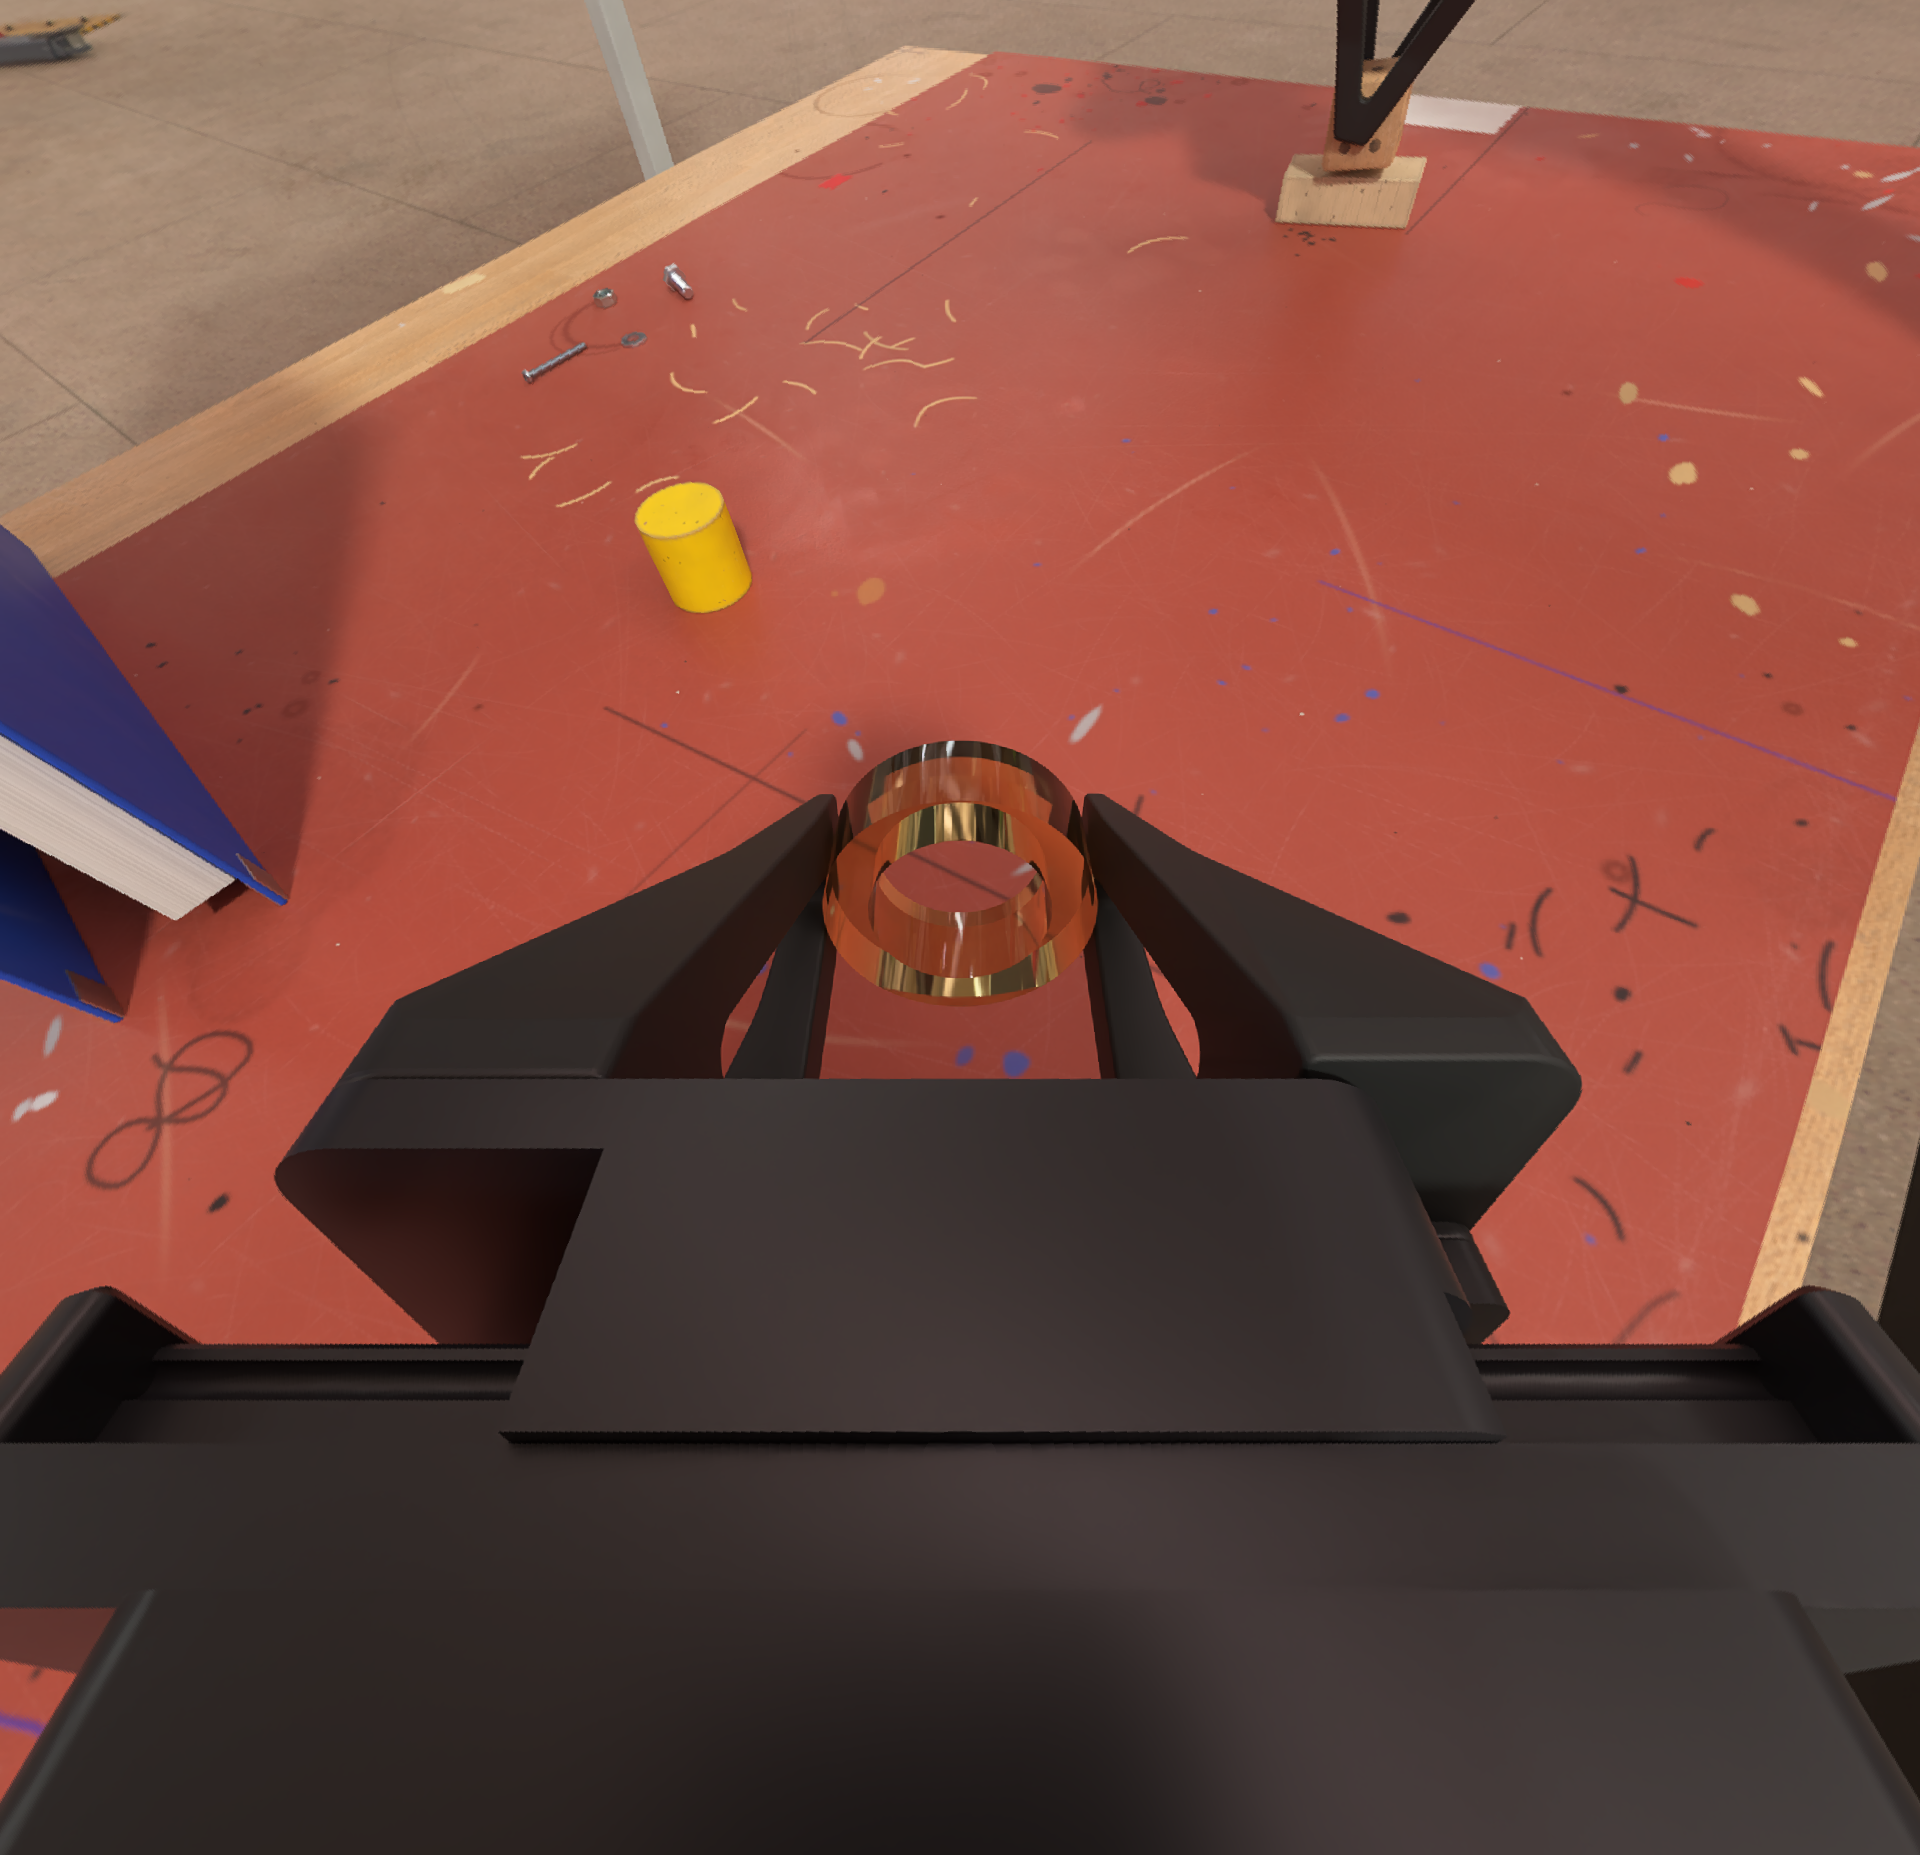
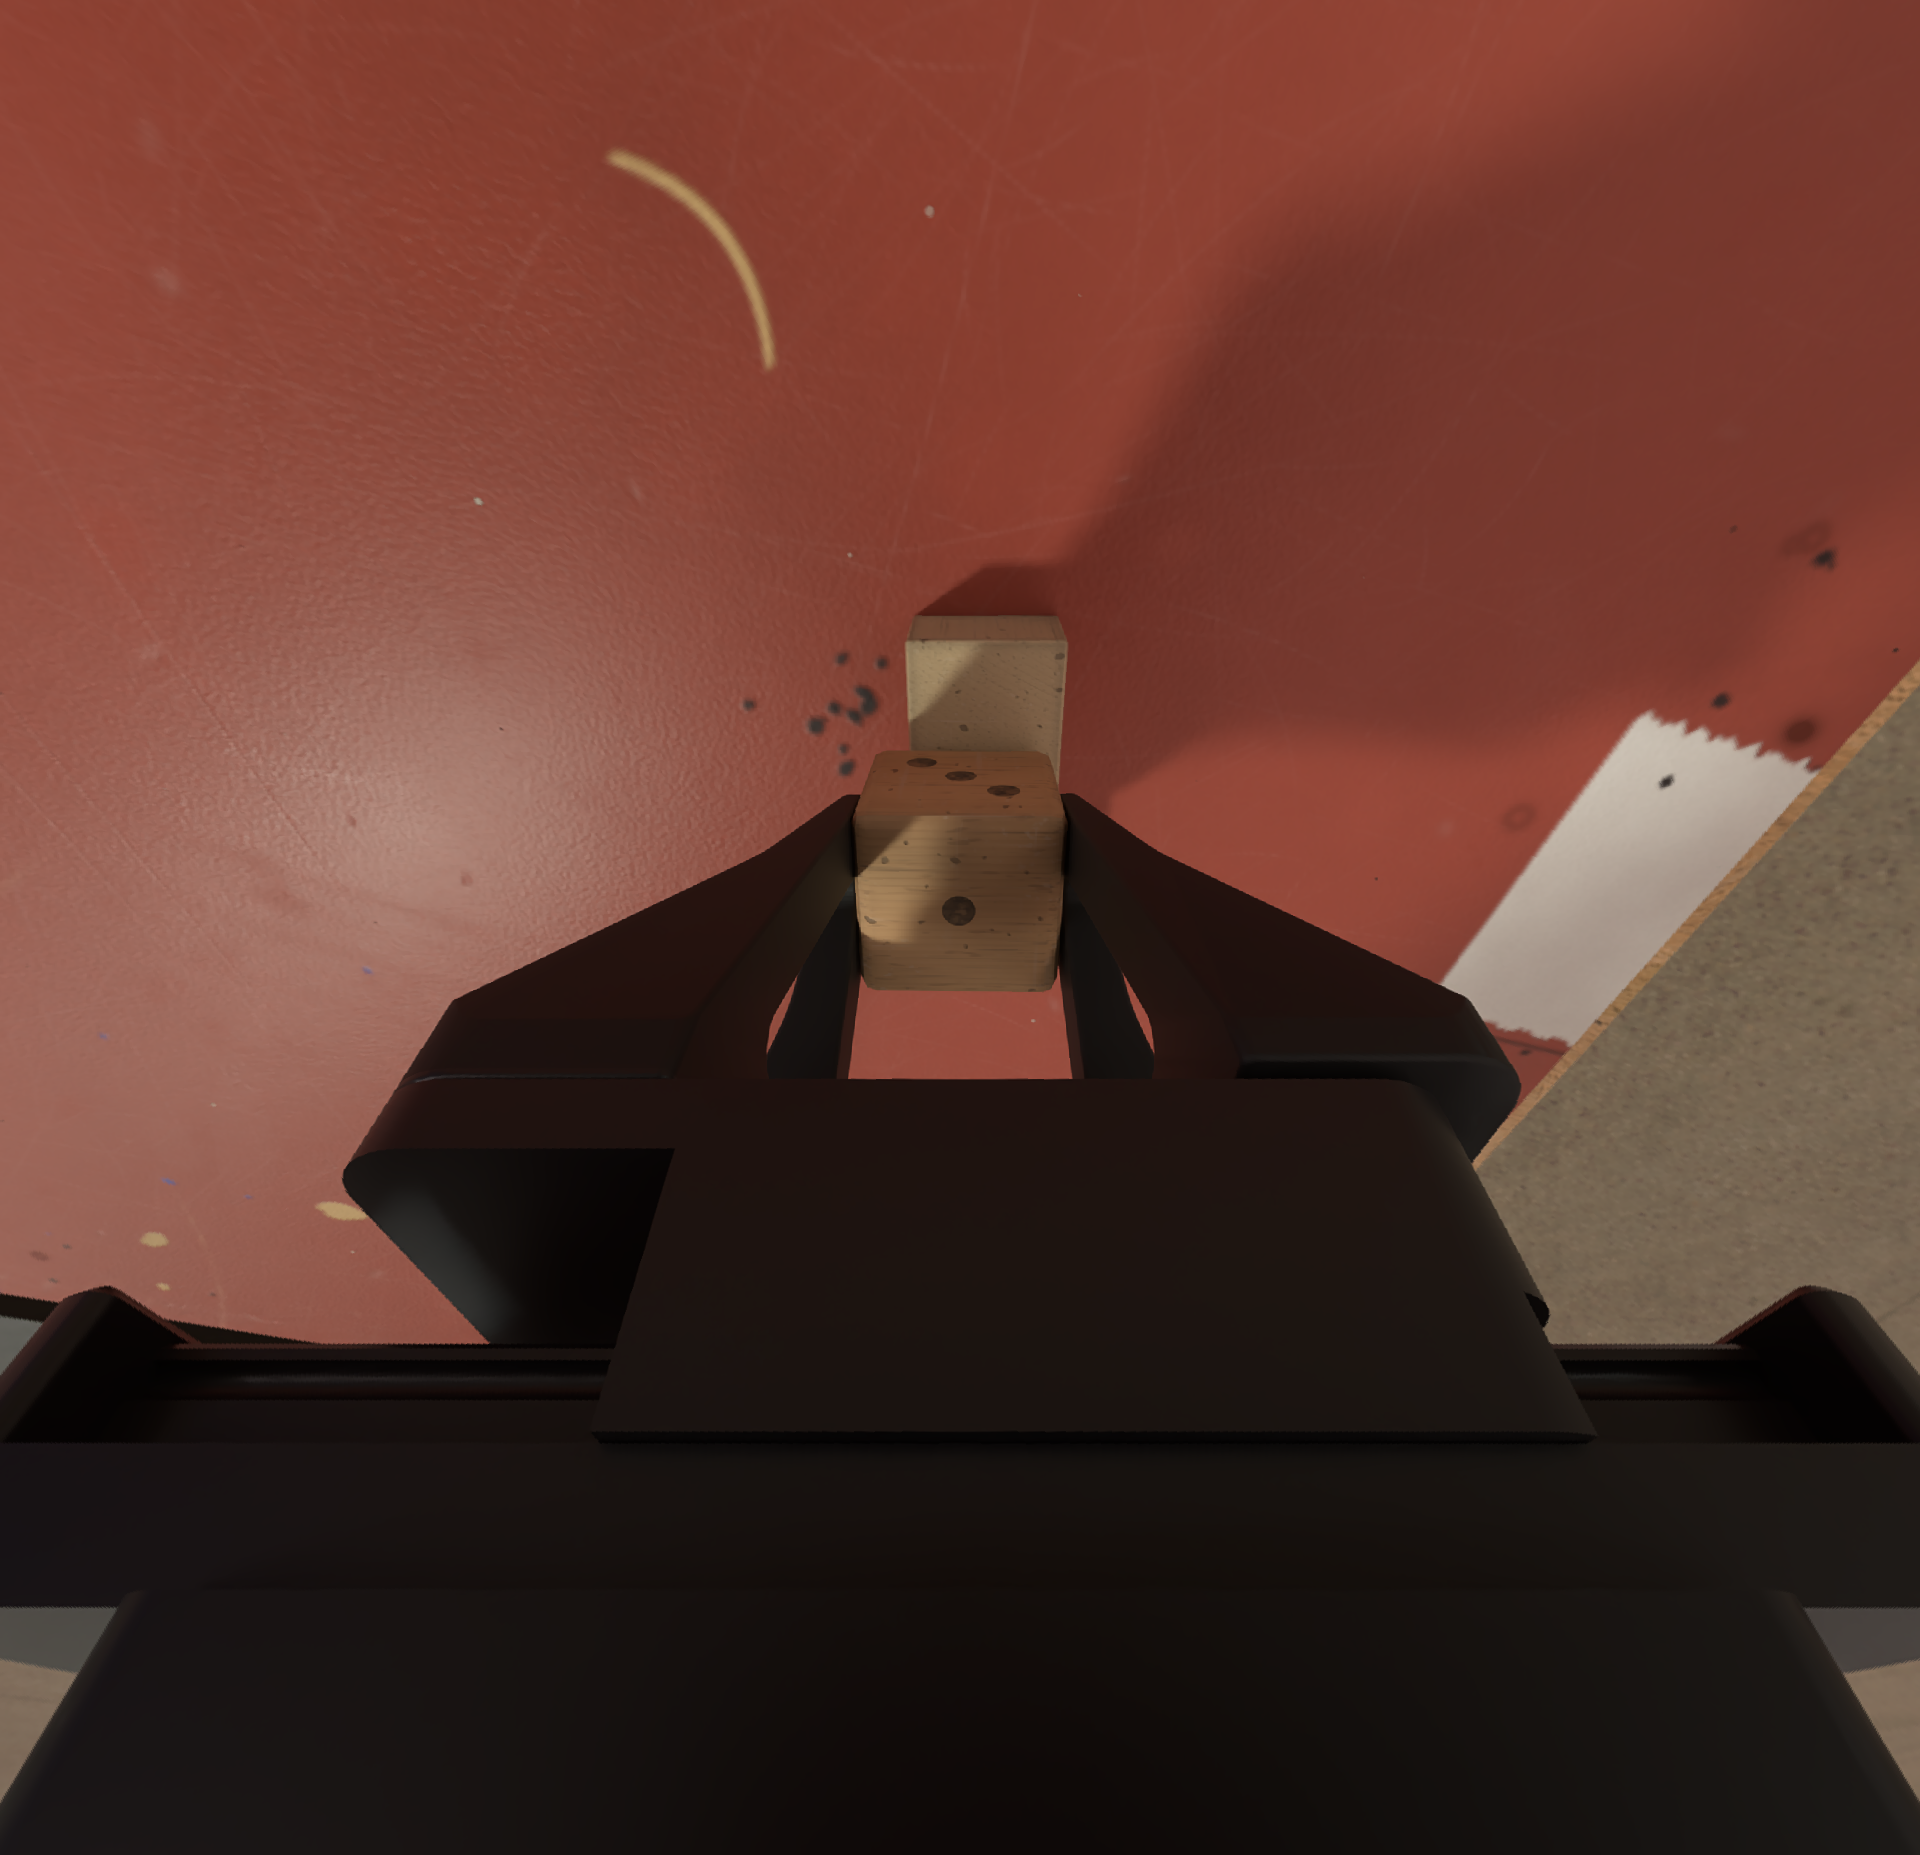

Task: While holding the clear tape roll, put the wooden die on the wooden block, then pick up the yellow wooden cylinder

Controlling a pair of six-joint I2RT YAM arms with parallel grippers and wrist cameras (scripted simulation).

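the left gripper (image 1: pixel 961 870) is clenching the clear amber tape roll (image 1: pixel 958 875) above the table. the right gripper (image 2: pixel 958 870) is gripping the pale wooden die (image 2: pixel 958 870) on the light wooden block (image 2: pixel 987 683), apparently touching, not yet released. the short yellow wooden cylinder (image 1: pixel 693 548) is standing untouched.

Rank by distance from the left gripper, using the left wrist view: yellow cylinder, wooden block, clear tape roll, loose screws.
1. clear tape roll: held in the left gripper.
2. yellow cylinder: ahead, left, upright.
3. loose screws: farther left, near the table edge.
4. wooden block: far end, right, under the wooden die.
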